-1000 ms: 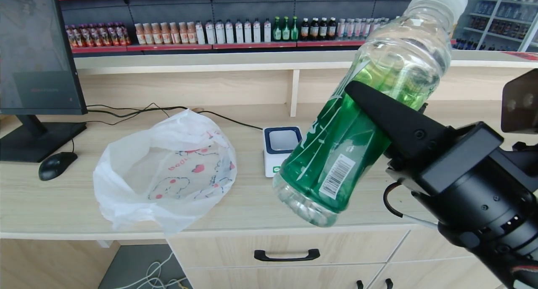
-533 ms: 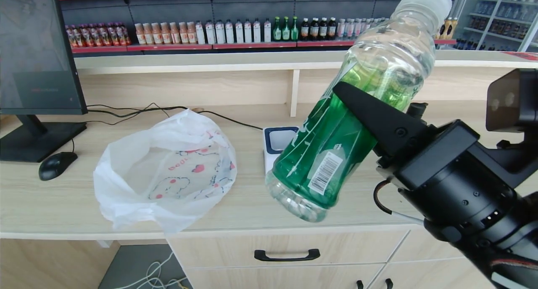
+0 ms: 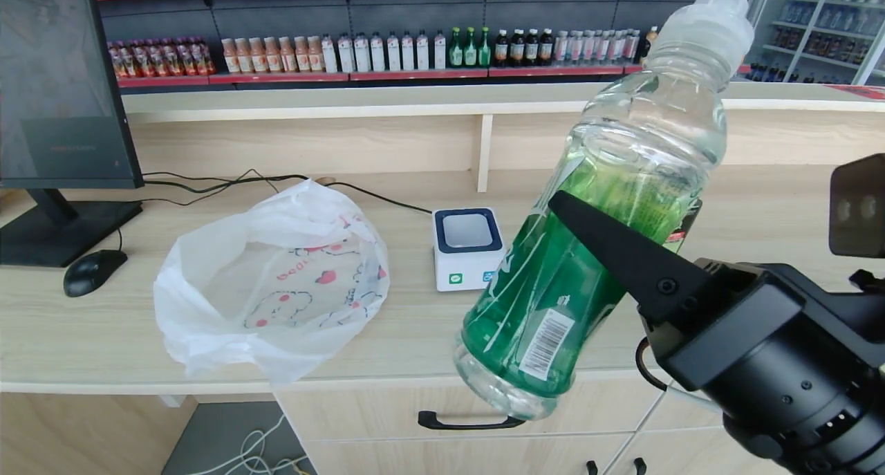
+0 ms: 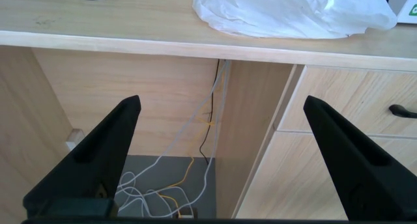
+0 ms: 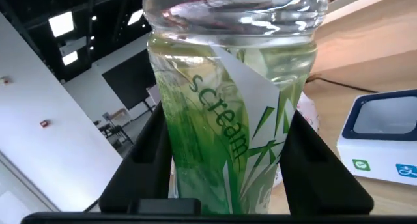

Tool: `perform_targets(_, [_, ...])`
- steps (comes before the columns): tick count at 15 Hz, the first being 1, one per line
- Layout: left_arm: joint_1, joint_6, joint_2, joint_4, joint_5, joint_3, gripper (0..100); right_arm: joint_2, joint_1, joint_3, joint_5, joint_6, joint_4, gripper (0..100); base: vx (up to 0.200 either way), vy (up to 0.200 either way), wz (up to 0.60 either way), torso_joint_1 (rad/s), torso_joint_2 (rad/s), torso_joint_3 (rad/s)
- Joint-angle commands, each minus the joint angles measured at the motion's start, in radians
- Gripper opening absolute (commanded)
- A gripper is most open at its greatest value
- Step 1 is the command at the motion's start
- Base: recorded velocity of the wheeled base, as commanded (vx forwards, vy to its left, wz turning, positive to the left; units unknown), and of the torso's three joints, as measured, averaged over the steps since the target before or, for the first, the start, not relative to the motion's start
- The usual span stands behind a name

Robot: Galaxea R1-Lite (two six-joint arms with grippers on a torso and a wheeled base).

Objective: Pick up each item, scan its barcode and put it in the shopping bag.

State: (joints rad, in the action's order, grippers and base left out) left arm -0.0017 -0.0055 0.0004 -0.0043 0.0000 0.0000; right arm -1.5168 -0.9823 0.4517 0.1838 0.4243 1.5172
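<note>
A: Change? The bottle [image 3: 622, 150] was swung left half a second back and hid part of the scanner [image 3: 467, 247]. Now it sits lower and further right, and the scanner is fully uncovered.

B: Grip?

A: The right tool [image 3: 619, 216] is clamped across the green label. The bottle is tilted in the air, cap up and away. Its barcode [image 3: 546, 333] faces the head camera, not the scanner window.

B: Meaning?

A: My read is that the scan pass is over, or needs a second try with the code turned down. The bag [image 3: 276, 281] comes next either way.

B: Room?

A: The bag mouth is open, left of the scanner, with bare counter [image 3: 415, 330] between them. The scanner stands in the direct path, so carry the bottle over it. In the head view the bottle base overlaps the front edge. The monitor [image 3: 62, 81] and mouse [image 3: 93, 271] are close together, far left.

B: Other arm?

A: The left tool [image 4: 228, 139] has its fingers spread wide and holds nothing. It is low in front of the counter, below the edge.
</note>
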Motion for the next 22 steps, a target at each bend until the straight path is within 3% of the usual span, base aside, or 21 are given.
perform_targets(1, [0.0,-0.001,0.0,0.0,0.0,0.0,100,0.04,0.005,-0.016,0.0,-0.019,0.001,0,0.0,0.0,0.0,0.0,0.0,0.0])
perform_targets(5, [0.0,-0.001,0.0,0.0,0.0,0.0,100,0.032,0.007,-0.041,0.022,-0.254,0.0,0,0.0,0.0,0.0,0.0,0.0,0.0])
perform_targets(8, [0.0,-0.001,0.0,0.0,0.0,0.0,100,-0.002,0.044,-0.065,0.117,-0.44,0.003,0,0.0,0.0,0.0,0.0,0.0,0.0])
perform_targets(14, [0.0,-0.001,0.0,0.0,0.0,0.0,100,0.0,0.185,-0.057,0.128,-0.568,0.012,0,0.0,0.0,0.0,0.0,0.0,0.0])
perform_targets(16, [0.0,-0.001,0.0,0.0,0.0,0.0,100,-0.003,0.238,-0.051,0.086,-0.568,0.012,0,0.0,0.0,0.0,0.0,0.0,0.0])
perform_targets(18, [0.0,-0.001,0.0,0.0,0.0,0.0,100,-0.025,0.413,-0.01,-0.113,-0.567,0.012,0,0.0,0.0,0.0,0.0,0.0,0.0])
perform_targets(19, [0.0,-0.001,0.0,0.0,0.0,0.0,100,-0.045,0.464,0.019,-0.164,-0.564,0.017,0,0.0,0.0,0.0,0.0,0.0,0.0])
perform_targets(22, [0.0,0.001,0.0,0.0,0.0,0.0,100,-0.089,0.534,0.059,-0.262,-0.553,0.02,0,0.0,0.0,0.0,0.0,0.0,0.0])
